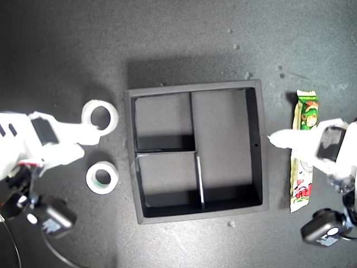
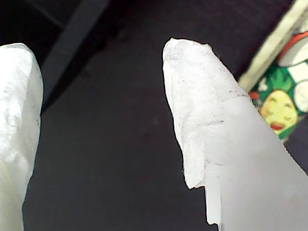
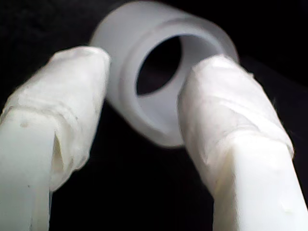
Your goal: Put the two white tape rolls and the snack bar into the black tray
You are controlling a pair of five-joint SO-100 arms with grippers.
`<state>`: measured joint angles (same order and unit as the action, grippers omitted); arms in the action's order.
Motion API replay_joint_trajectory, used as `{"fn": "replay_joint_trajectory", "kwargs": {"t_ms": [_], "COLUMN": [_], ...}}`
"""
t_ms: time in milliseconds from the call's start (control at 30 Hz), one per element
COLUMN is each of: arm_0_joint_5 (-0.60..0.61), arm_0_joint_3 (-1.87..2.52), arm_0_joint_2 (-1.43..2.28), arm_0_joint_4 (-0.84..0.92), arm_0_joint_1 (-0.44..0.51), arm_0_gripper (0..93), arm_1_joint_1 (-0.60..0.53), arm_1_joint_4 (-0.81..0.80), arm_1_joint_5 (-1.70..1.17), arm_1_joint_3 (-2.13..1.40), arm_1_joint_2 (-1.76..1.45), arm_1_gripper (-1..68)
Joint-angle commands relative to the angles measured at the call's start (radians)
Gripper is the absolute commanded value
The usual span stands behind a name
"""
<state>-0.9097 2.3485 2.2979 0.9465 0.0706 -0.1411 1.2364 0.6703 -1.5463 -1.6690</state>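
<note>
While both arms reach in from the sides, the black tray (image 1: 196, 149) sits in the middle of the dark desk (image 1: 67, 50) with nothing in it. It has two small square parts on the exterior view's left and one long part on the right.

Nearest on the exterior view's left lies the smaller tape roll (image 1: 102, 177), flat on the desk, with a greenish ring inside. It is near the tray but not touching it.

A bit farther, my second gripper (image 1: 92, 133) comes in from the exterior view's left. Its fingers (image 3: 62, 106) are apart. In the second wrist view both fingers are in front of the bigger tape roll (image 1: 100, 116) and neither is in its hole, so the white wall is not yet between them. I cannot tell if they touch it.

On the exterior view's right, the snack bar (image 1: 304, 153) lies on the desk, well outside the tray, running from near to far. Its wrapper is green, white and red. My first gripper (image 1: 279, 139) sits between the tray wall and the bar, with the arm crossing over the middle of the bar. Its fingers (image 2: 202, 101) are spread wide and hold nothing. The first wrist view shows bare desk between them and the bar off to one side.
</note>
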Motion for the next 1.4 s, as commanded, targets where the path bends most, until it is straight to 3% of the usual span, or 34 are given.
{"fn": "replay_joint_trajectory", "kwargs": {"t_ms": [0,233,733,1033,1367], "arm_0_joint_5": [-0.015,0.021,0.029,0.037,0.046], "arm_0_joint_3": [-0.066,-0.163,-0.336,-0.291,-0.267], "arm_0_joint_2": [-0.052,-0.227,-0.503,-0.548,-0.657], "arm_0_joint_4": [0.018,0.034,0.071,0.018,-0.048], "arm_0_joint_1": [-0.023,-0.057,-0.055,-0.066,-0.098], "arm_0_gripper": [12.1,12.6,12.1,11.5,11.1], "arm_1_joint_1": [-0.026,-0.127,-0.196,-0.163,-0.115], "arm_1_joint_4": [0.087,0.278,0.242,0.086,-0.028], "arm_1_joint_5": [0.041,0.081,0.193,0.127,0.018], "arm_1_joint_3": [0.031,0.028,-0.164,-0.288,-0.298], "arm_1_joint_2": [0.002,0.002,0.003,0.005,0.114], "arm_1_gripper": [16.5,16.2,19.2,19.4,24.5]}}
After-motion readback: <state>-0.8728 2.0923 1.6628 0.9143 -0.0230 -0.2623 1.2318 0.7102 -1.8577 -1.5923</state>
